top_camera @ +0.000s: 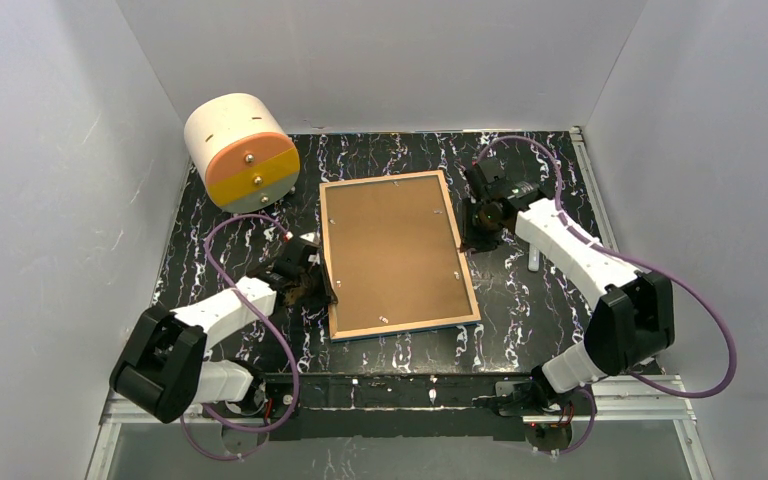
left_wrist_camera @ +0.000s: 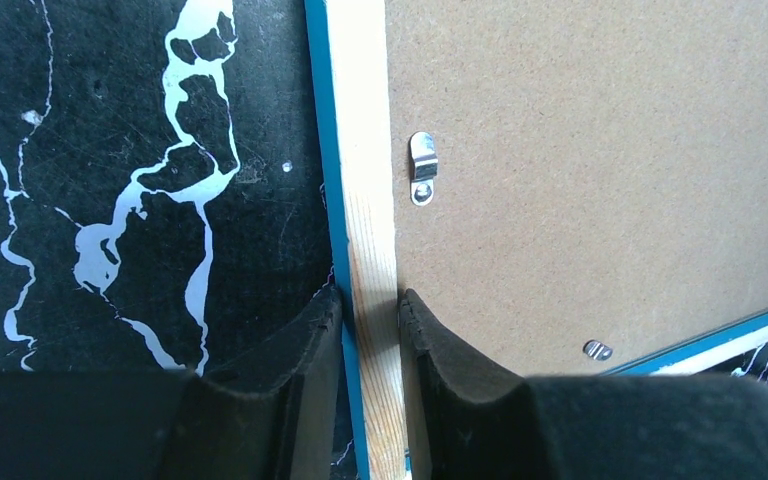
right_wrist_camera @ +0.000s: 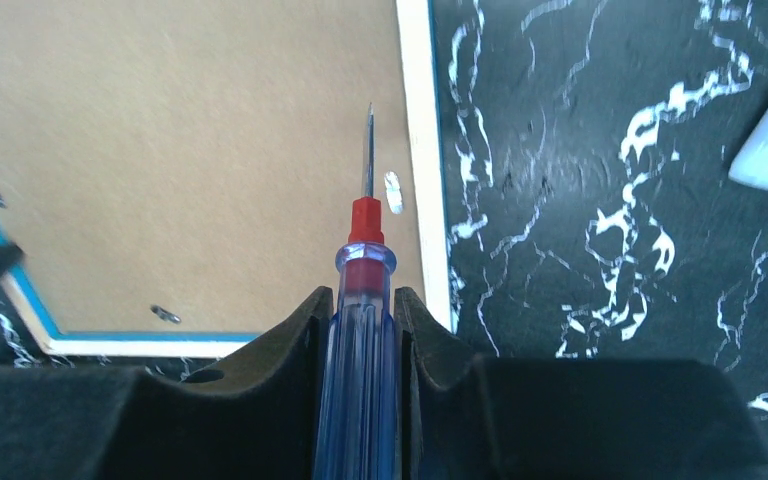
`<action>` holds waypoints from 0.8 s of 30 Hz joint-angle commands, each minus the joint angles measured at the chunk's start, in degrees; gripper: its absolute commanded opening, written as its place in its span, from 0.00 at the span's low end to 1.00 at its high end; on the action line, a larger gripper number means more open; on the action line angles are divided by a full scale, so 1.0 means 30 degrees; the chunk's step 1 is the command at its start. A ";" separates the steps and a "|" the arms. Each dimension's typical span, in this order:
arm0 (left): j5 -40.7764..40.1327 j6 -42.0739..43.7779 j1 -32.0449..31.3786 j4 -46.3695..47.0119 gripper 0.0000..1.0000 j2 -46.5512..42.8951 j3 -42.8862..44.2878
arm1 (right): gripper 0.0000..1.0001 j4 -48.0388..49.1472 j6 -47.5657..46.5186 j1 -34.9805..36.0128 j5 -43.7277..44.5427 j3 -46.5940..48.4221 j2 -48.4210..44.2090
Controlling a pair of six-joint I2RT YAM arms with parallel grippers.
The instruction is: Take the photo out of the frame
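Observation:
The frame (top_camera: 407,328) lies face down mid-table, its brown backing board (top_camera: 395,250) facing up. The photo is hidden beneath the board. My left gripper (top_camera: 322,290) is shut on the frame's left rail; the left wrist view shows the wooden edging (left_wrist_camera: 365,150) pinched between the fingers (left_wrist_camera: 370,300), with a metal clip (left_wrist_camera: 422,168) just ahead. My right gripper (top_camera: 480,218) hovers at the frame's right rail (right_wrist_camera: 422,150), shut (right_wrist_camera: 360,300) on a blue-handled screwdriver (right_wrist_camera: 360,360). Its blade points past a small clip (right_wrist_camera: 393,192) beside that rail.
A white cylinder (top_camera: 240,150) with an orange, yellow and grey face lies at the back left. A small white piece (top_camera: 533,260) rests on the black marbled mat right of the frame. White walls close in the table on three sides.

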 commanded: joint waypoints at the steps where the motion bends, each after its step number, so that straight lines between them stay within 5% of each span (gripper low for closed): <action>1: -0.0199 0.0408 -0.0148 -0.2133 0.00 0.0076 -0.1578 | 0.01 0.2001 0.0100 -0.0645 -0.0406 0.2096 0.1225; 12: -0.0140 -0.0580 -0.1762 -0.2214 0.00 -0.0945 -0.2391 | 0.01 0.2716 -0.0483 -0.1626 -0.1818 0.6479 0.6200; 24: -0.0091 -0.1896 -0.4059 -0.2210 0.00 -0.2801 -0.3061 | 0.01 0.3993 -0.0907 -0.1638 -0.5677 0.7736 0.7585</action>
